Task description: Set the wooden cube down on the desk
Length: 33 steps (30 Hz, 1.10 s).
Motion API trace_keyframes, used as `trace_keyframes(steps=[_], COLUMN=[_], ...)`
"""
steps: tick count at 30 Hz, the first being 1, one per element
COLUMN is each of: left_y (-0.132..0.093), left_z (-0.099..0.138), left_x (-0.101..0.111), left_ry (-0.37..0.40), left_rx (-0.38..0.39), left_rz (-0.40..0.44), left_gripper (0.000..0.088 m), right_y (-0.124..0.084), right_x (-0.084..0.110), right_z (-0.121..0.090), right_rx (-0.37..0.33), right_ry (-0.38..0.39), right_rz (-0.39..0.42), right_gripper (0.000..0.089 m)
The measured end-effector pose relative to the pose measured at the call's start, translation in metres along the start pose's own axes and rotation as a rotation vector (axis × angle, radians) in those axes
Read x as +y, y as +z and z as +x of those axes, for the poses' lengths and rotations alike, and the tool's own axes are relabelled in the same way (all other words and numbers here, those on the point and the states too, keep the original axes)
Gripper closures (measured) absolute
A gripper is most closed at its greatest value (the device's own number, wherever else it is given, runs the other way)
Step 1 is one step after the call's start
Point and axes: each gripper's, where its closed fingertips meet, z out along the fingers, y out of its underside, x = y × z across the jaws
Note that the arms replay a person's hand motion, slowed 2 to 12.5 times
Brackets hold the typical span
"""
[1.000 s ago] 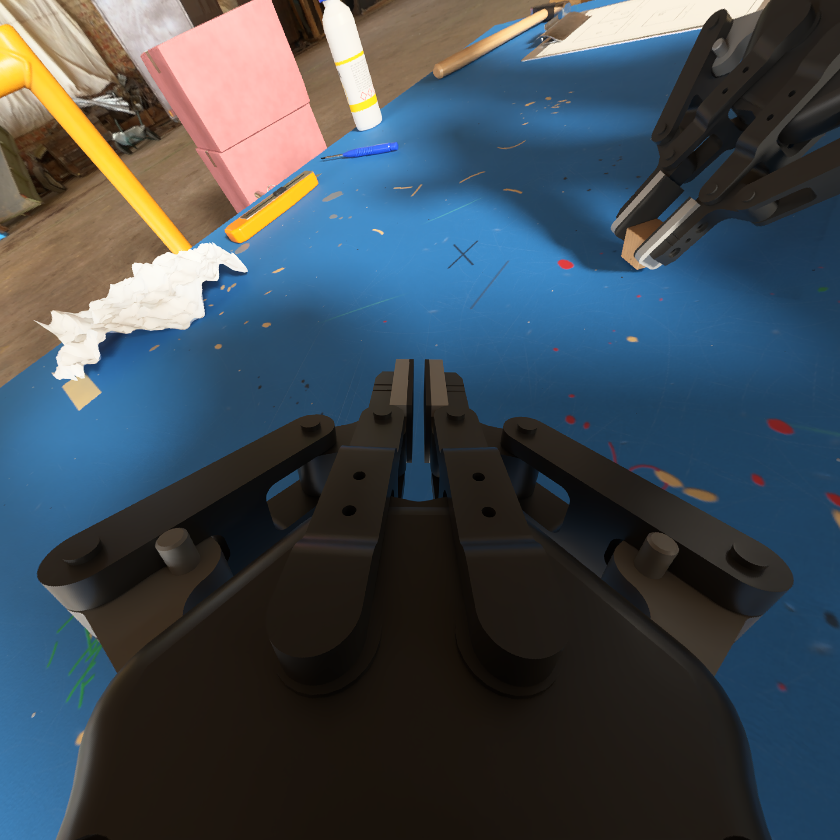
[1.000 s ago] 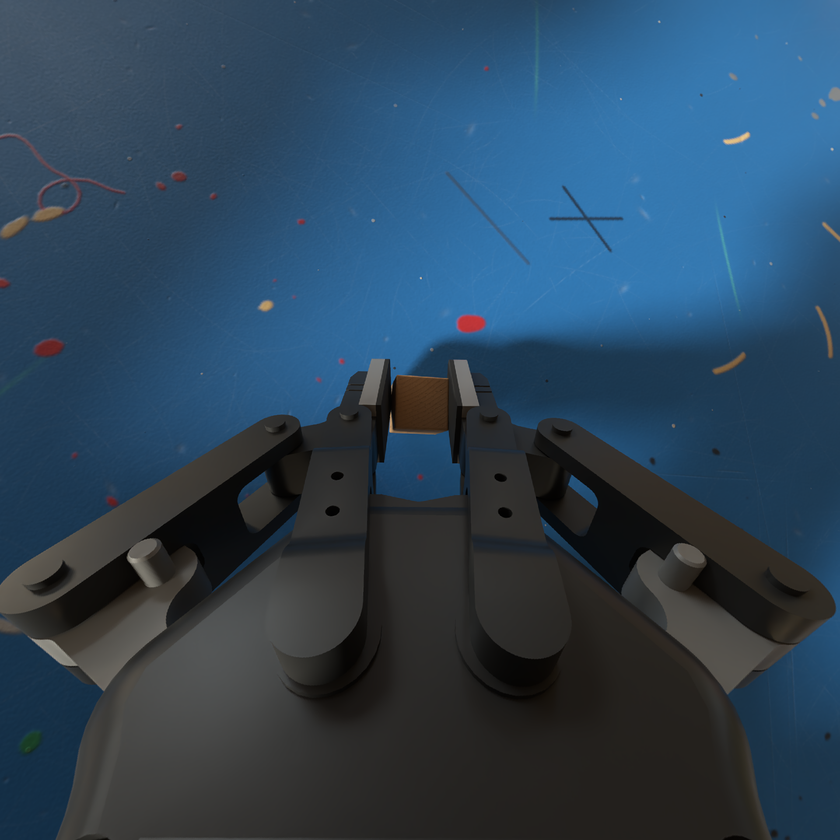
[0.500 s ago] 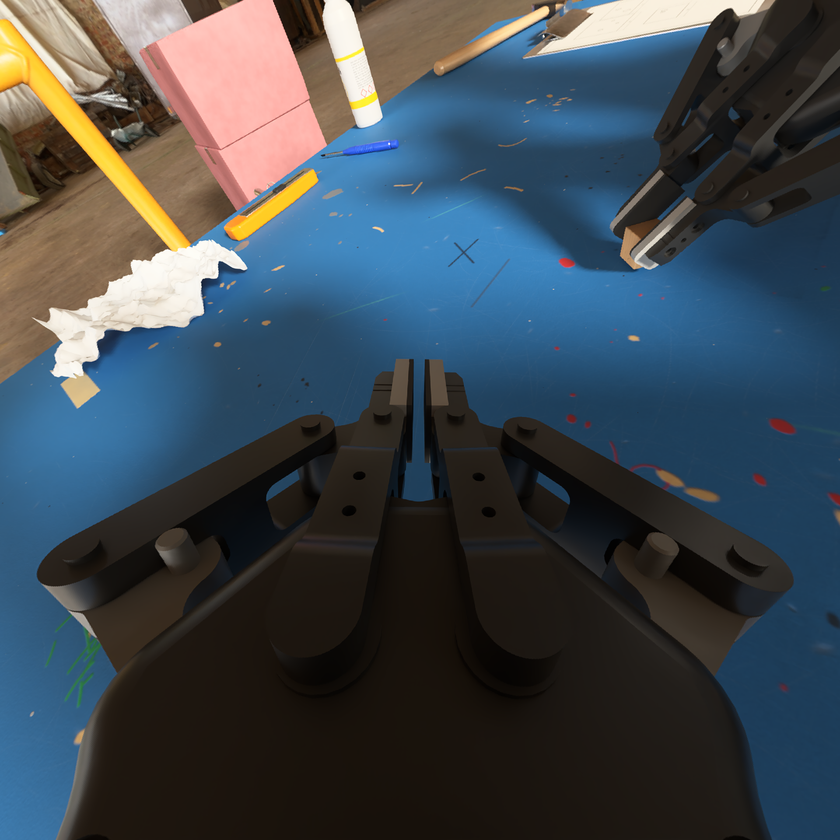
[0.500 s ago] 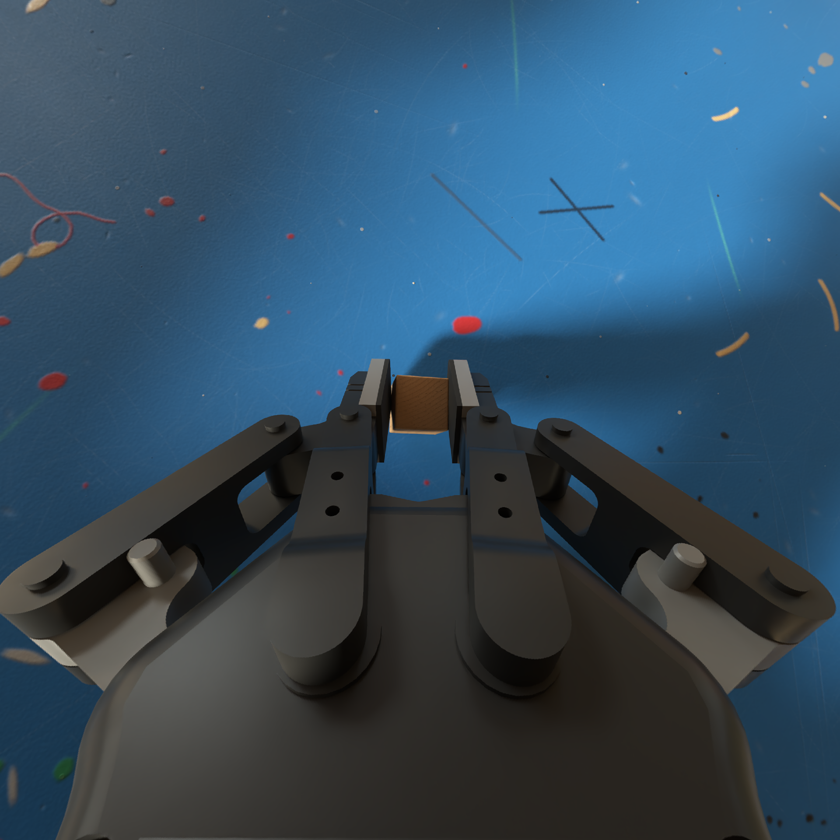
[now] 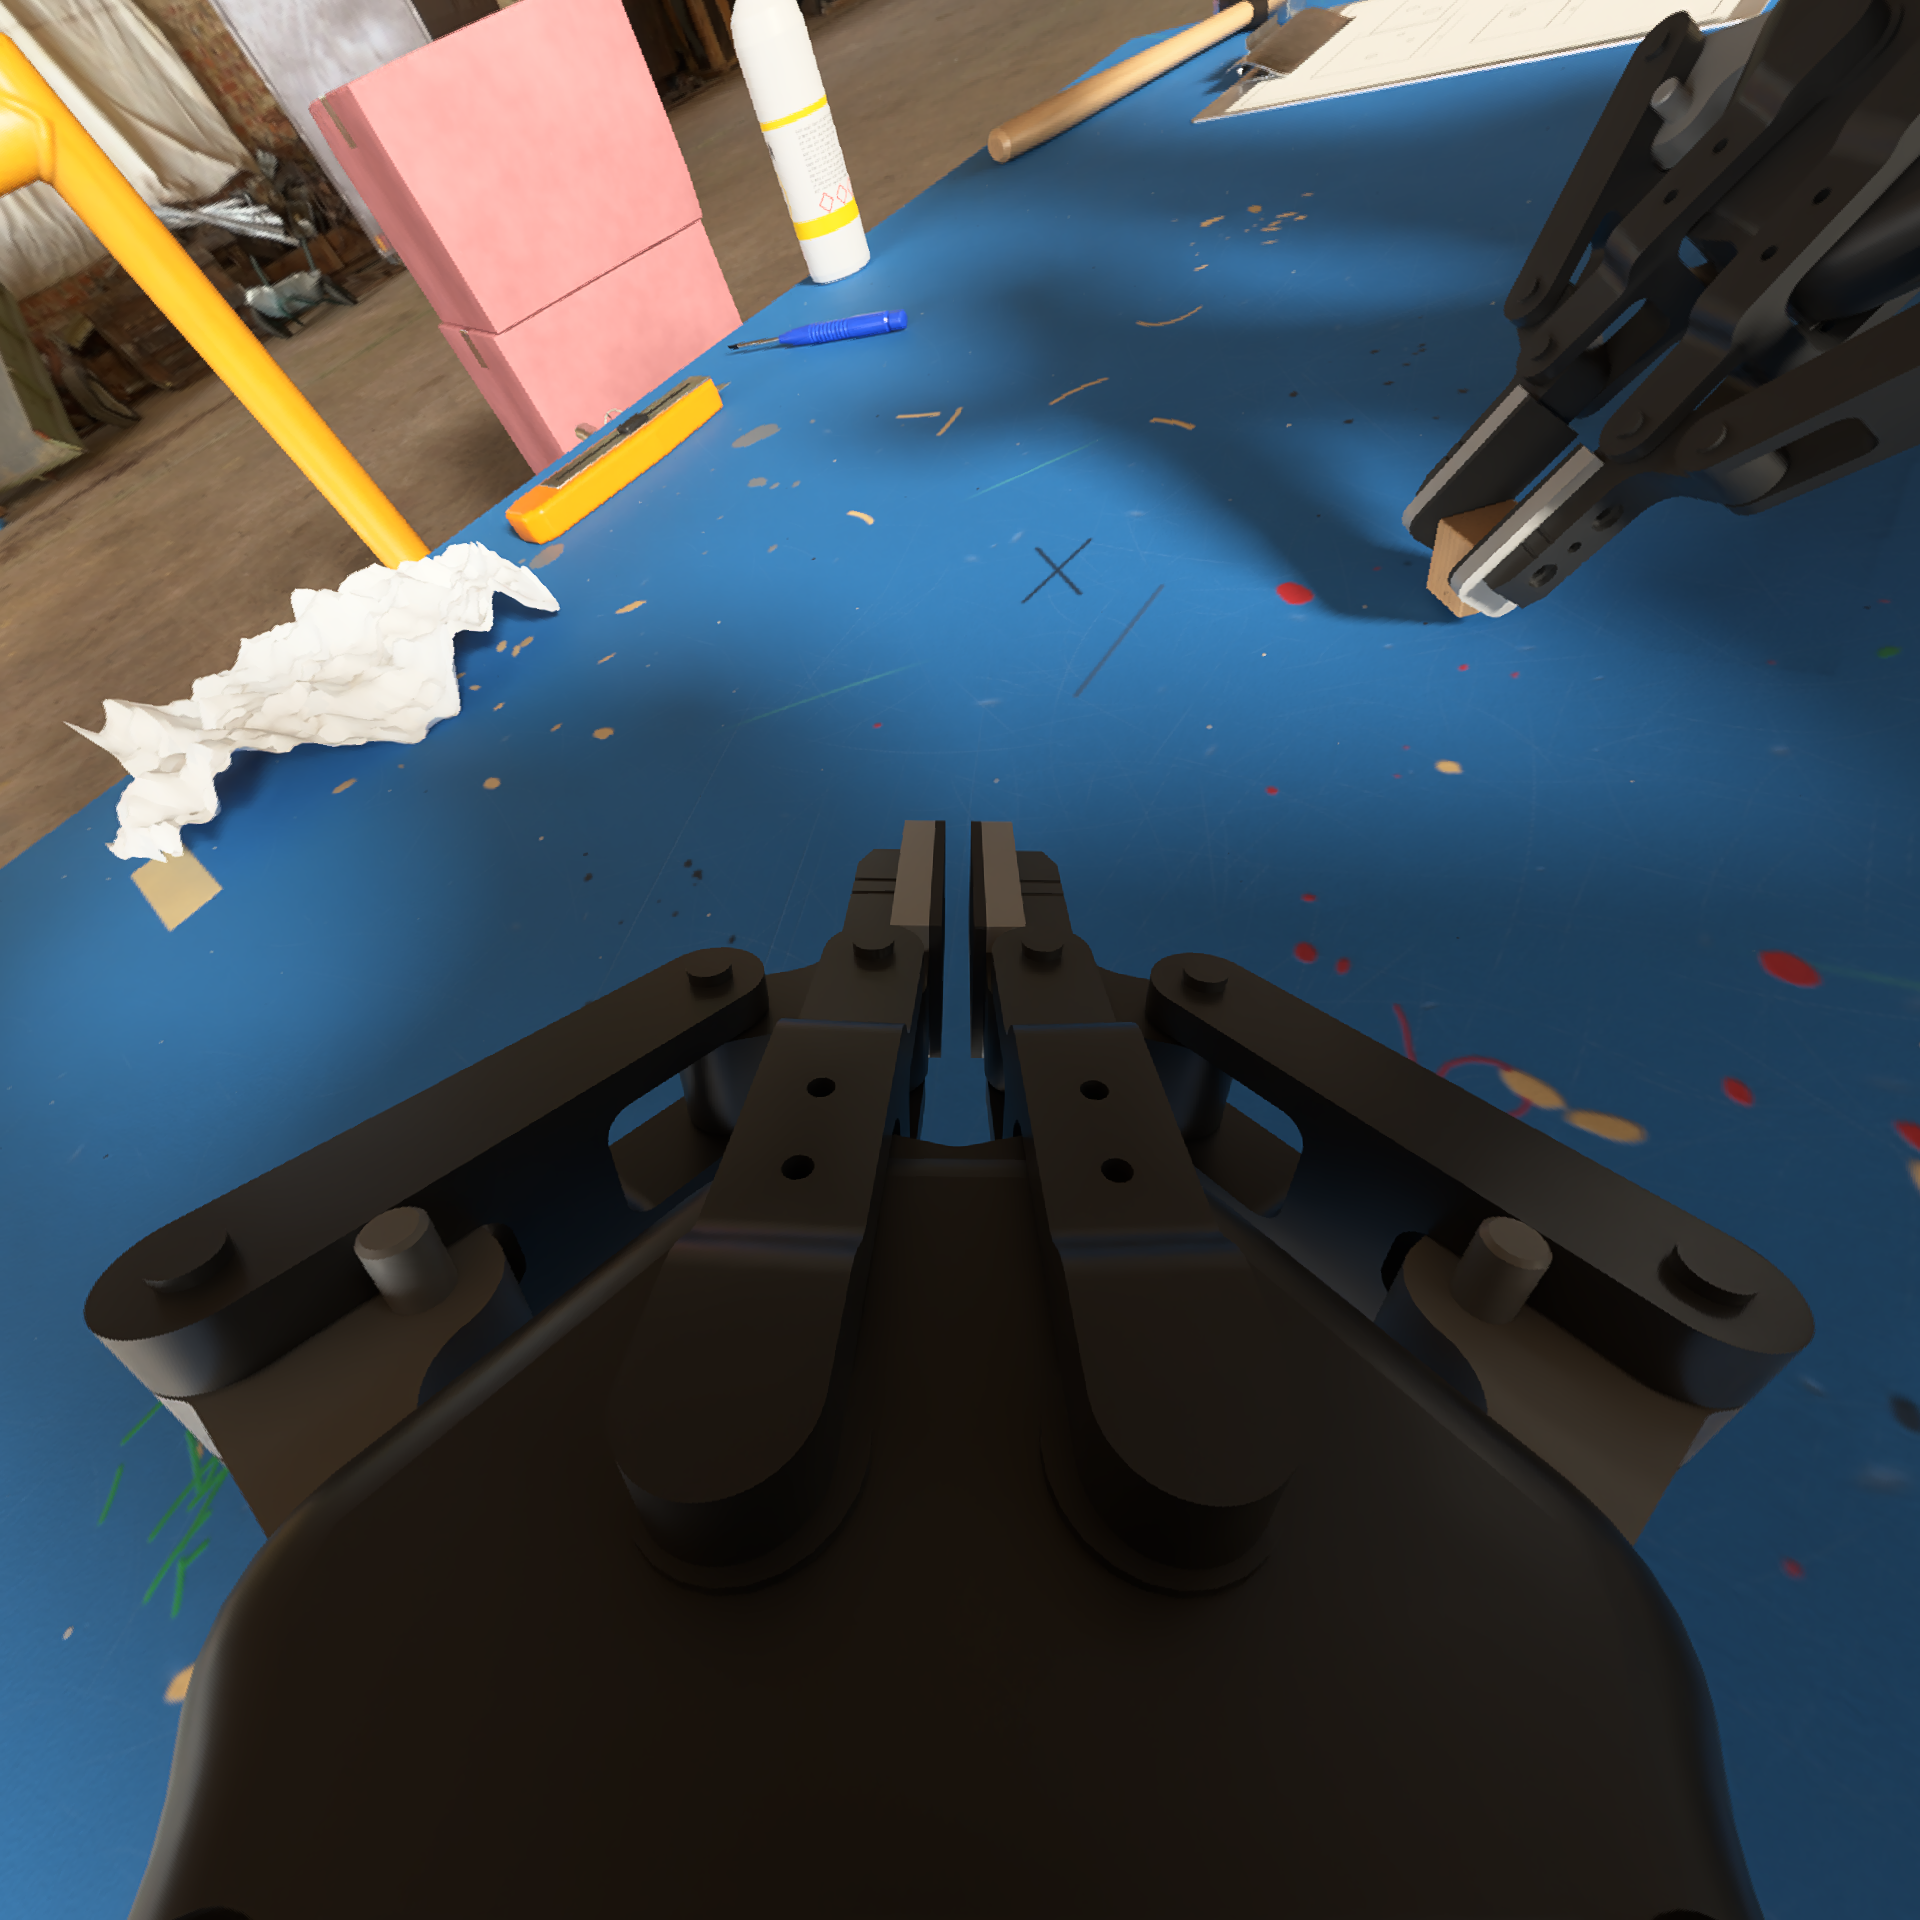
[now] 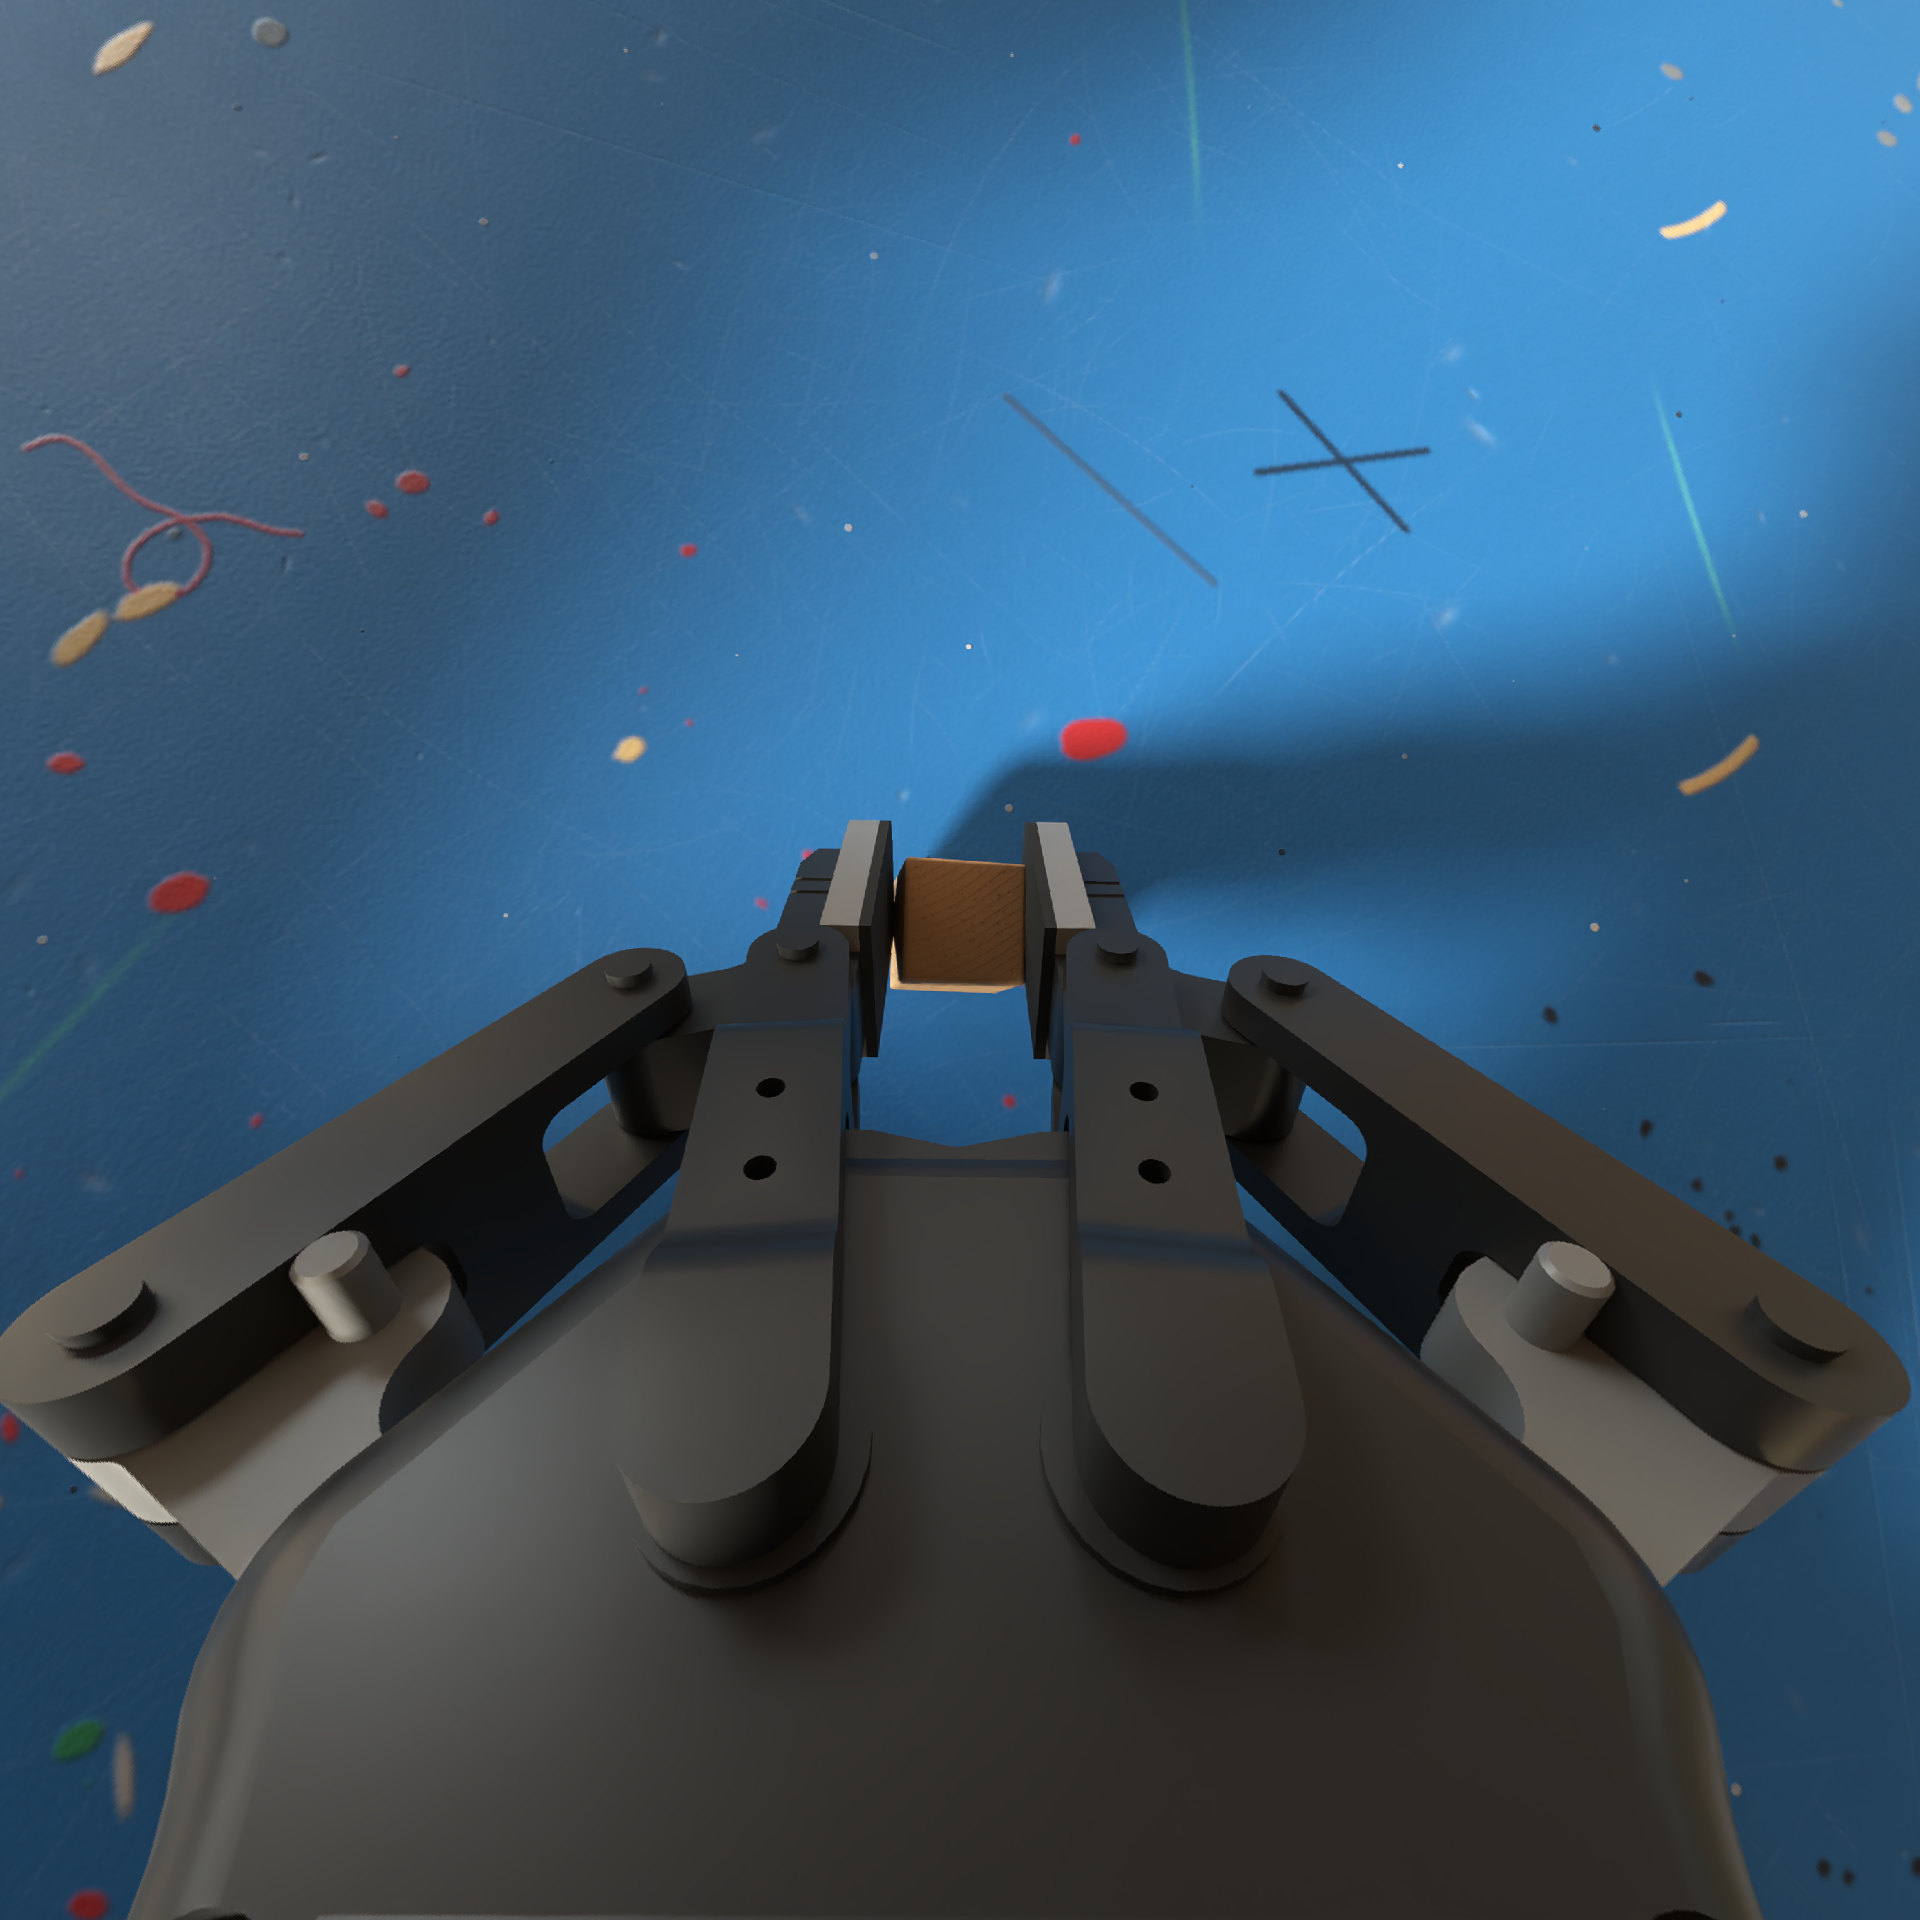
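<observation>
My right gripper is shut on the small wooden cube, which sits between the two pads. In the left wrist view the right gripper is at the far right, tilted down, holding the cube with its lower corner at or just above the blue desk; I cannot tell whether it touches. My left gripper is shut and empty, above the desk's near middle, well apart from the cube.
A crumpled white cloth lies at the desk's left edge. An orange utility knife, a blue screwdriver, a white bottle, a pink box, a wooden handle and a clipboard lie beyond. A black cross mark is mid-desk.
The right gripper has moved slightly with the cube still in it; the desk marks have turned slightly in its view. The left gripper has not moved.
</observation>
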Motion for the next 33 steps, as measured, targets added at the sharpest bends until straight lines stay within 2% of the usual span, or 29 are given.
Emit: trace_keyframes(steps=[33], left_y=[0.0006], left_z=[0.0006], left_x=[0.0009], left_ry=[0.001], left_rx=[0.003], left_rz=[-0.005], left_gripper=[0.0839], right_y=[-0.0012], right_x=[0.0007], right_z=[-0.0031], right_rx=[-0.019], right_ry=[0.005], right_rz=[0.000], right_gripper=[0.0670])
